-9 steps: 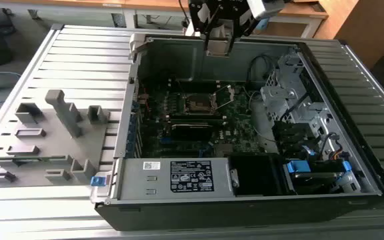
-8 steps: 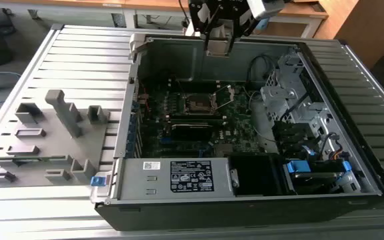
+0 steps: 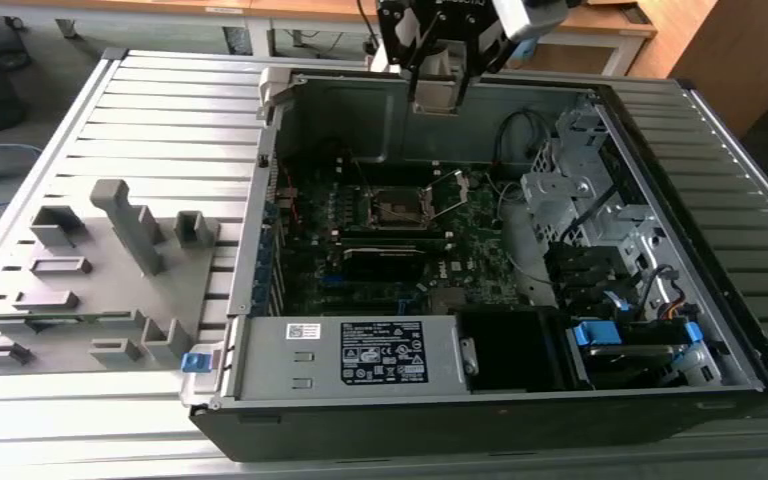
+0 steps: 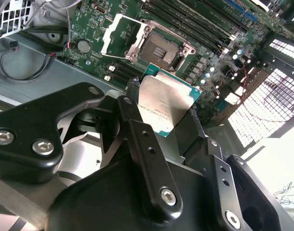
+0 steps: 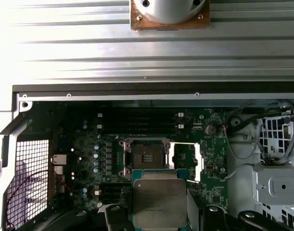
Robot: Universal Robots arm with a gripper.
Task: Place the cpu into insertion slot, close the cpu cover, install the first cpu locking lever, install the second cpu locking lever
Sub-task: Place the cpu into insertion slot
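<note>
My gripper (image 3: 438,92) hangs over the far wall of the open computer case (image 3: 257,290), shut on the cpu (image 4: 163,103), a flat square chip with a dull silver top and a green edge. In both wrist views the chip sits between the black fingers (image 4: 132,96), above and short of the insertion slot (image 4: 161,50). The slot (image 5: 146,156) is a bare black square socket on the green motherboard. The cpu cover (image 4: 121,36), a shiny metal frame, stands swung open beside the slot (image 3: 394,208). In the first wrist view the cpu (image 5: 159,202) is held just clear of the cover (image 5: 186,161).
A grey fixture (image 3: 104,275) with upright holders lies at the exterior view's left. Inside the case are a power supply (image 3: 344,355), a metal drive cage (image 3: 578,190), loose cables (image 4: 31,67), memory slots (image 5: 137,122) and a fan grille (image 5: 24,183).
</note>
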